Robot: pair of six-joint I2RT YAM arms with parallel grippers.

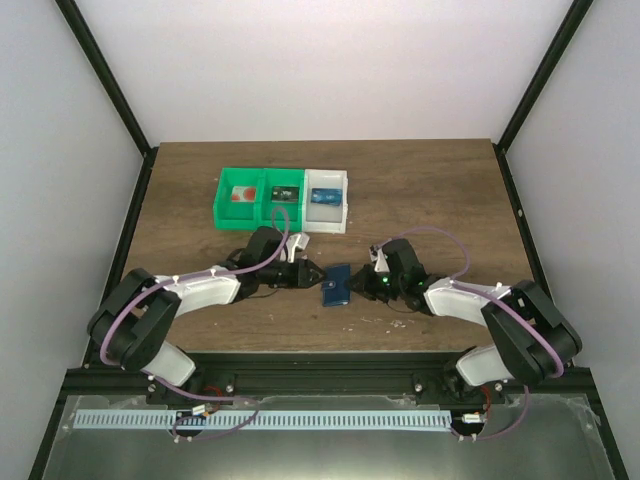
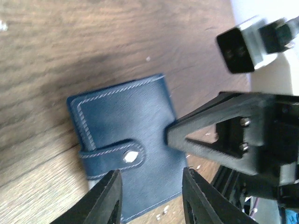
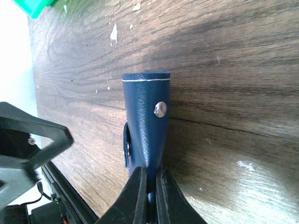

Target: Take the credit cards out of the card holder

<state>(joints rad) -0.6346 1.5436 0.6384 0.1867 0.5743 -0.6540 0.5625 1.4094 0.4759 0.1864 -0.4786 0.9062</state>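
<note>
right pincer (image 3: pixel 150 181) clamps the edge of the card holder (image 3: pixel 145 107), left pincer (image 2: pixel 150 183) hangs open just over it

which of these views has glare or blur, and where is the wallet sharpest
Top external view: even light, no glare, but the dark navy stitched card holder is tiny. Left wrist view: clearest look at it, though the left gripper's fingers are blurred and the upper right corner is blown out white. Right wrist view: bright sheen on the brown wooden table, left edge overexposed.
</note>
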